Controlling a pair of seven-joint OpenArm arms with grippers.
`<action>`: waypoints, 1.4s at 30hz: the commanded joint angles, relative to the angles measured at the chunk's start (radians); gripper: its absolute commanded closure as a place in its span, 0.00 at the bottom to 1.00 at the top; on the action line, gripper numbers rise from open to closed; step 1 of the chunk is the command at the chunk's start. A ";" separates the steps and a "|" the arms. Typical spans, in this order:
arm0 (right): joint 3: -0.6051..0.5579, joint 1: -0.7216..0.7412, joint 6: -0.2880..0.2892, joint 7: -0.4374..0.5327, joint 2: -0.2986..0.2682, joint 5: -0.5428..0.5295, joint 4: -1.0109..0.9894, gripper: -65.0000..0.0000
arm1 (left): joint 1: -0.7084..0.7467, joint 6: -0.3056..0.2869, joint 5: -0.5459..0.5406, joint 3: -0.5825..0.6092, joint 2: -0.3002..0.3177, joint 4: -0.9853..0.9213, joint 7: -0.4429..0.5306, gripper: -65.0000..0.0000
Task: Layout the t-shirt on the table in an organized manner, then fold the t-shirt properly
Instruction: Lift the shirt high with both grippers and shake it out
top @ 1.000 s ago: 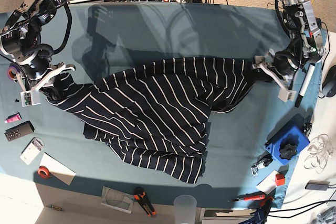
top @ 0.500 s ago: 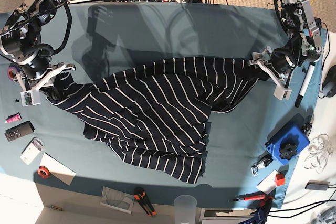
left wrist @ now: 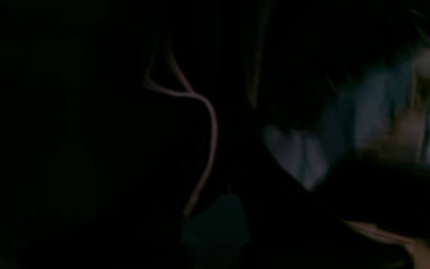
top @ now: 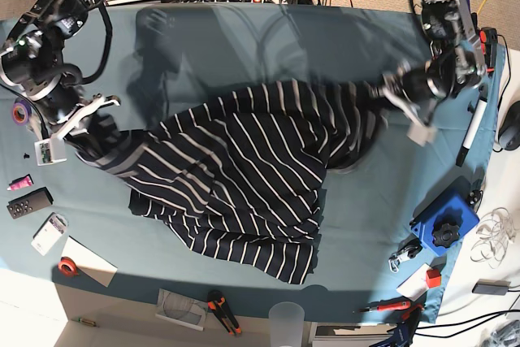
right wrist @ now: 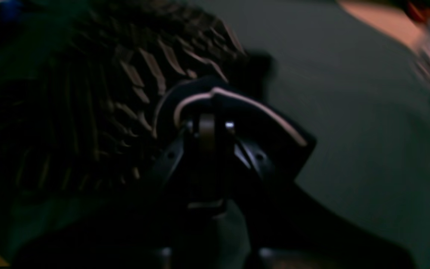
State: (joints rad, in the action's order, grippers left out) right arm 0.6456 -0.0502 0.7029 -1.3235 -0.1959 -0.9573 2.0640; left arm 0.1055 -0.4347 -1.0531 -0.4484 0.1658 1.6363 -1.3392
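The dark t-shirt (top: 244, 176) with thin white stripes lies rumpled across the middle of the teal table (top: 325, 38). My left gripper (top: 385, 89) is at the shirt's right edge, shut on the cloth, which rises toward it. The left wrist view is almost black; only a pale stripe of the t-shirt (left wrist: 209, 123) shows close up. At the shirt's left corner my right gripper (top: 88, 126) is shut on it and holds it high above the table. In the right wrist view the right gripper (right wrist: 207, 125) pinches a striped fold of the t-shirt (right wrist: 133, 71).
A blue box (top: 444, 221) and small tools sit at the right front. A marker (top: 470, 132) lies by the right edge. A clear cup (top: 286, 317) and orange pliers (top: 223, 313) are at the front edge. A remote (top: 29, 202) and red tape (top: 68, 266) lie front left.
My left gripper went from open to shut on the shirt's right edge and drew it up and leftward. The right gripper raised its corner slightly, bunching the cloth there.
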 commanded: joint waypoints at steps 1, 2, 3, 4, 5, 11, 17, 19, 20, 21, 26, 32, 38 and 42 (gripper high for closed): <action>0.024 0.011 -0.005 0.021 -0.014 -0.048 0.016 1.00 | -0.016 -0.017 -0.096 -0.025 0.012 0.047 0.009 1.00; 0.045 0.011 -0.005 0.009 -0.014 -0.089 0.016 1.00 | -0.011 -0.044 -0.164 -0.051 0.012 0.075 -0.009 1.00; 0.068 0.011 -0.005 -0.007 -0.014 -0.130 0.016 1.00 | -0.005 -0.070 -0.232 -0.083 0.012 0.108 -0.029 1.00; 0.096 0.011 -0.005 -0.024 -0.014 -0.170 0.016 1.00 | 0.003 -0.096 -0.296 -0.120 0.012 0.146 -0.051 1.00; 0.126 0.011 -0.005 -0.036 -0.014 -0.206 0.016 1.00 | 0.013 -0.119 -0.352 -0.161 0.012 0.189 -0.057 1.00; 0.295 0.011 -0.005 -0.073 -0.014 -0.377 0.016 1.00 | 0.135 -0.154 -0.430 -0.352 0.011 0.425 -0.057 1.00; 0.368 -0.021 -0.005 -0.073 -0.008 -0.445 0.016 1.00 | 0.246 -0.153 -0.430 -0.434 -0.029 0.579 -0.057 1.00; 0.394 -0.023 -0.005 -0.073 0.000 -0.449 0.016 1.00 | 0.249 -0.150 -0.430 -0.487 -0.064 0.628 -0.057 1.00; 0.403 -0.025 -0.005 -0.073 0.003 -0.449 0.016 1.00 | 0.249 -0.151 -0.430 -0.517 -0.080 0.650 -0.053 1.00; 0.408 -0.025 -0.005 -0.073 0.002 -0.447 0.016 1.00 | 0.246 -0.151 -0.430 -0.544 -0.095 0.667 -0.031 1.00; 0.381 -0.025 -0.005 -0.073 0.002 -0.364 0.016 1.00 | 0.240 -0.168 -0.401 -0.558 -0.103 0.677 0.060 1.00; 0.200 0.023 -0.005 0.093 0.002 -0.125 0.015 1.00 | 0.199 -0.123 -0.066 -0.342 -0.101 0.609 0.364 1.00; -0.025 0.205 -0.039 0.304 -0.003 0.257 -0.012 1.00 | -0.030 0.014 0.267 -0.127 -0.076 0.496 0.510 1.00; -0.157 0.379 -0.074 0.381 -0.037 0.385 -0.189 1.00 | -0.217 0.036 0.435 -0.032 -0.044 0.348 0.570 1.00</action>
State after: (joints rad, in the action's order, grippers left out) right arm 0.4831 0.3073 0.6334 -0.9783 -0.2173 -0.5583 1.8511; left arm -0.1005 -0.3992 -0.6041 -0.4770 0.1131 1.9659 -0.7967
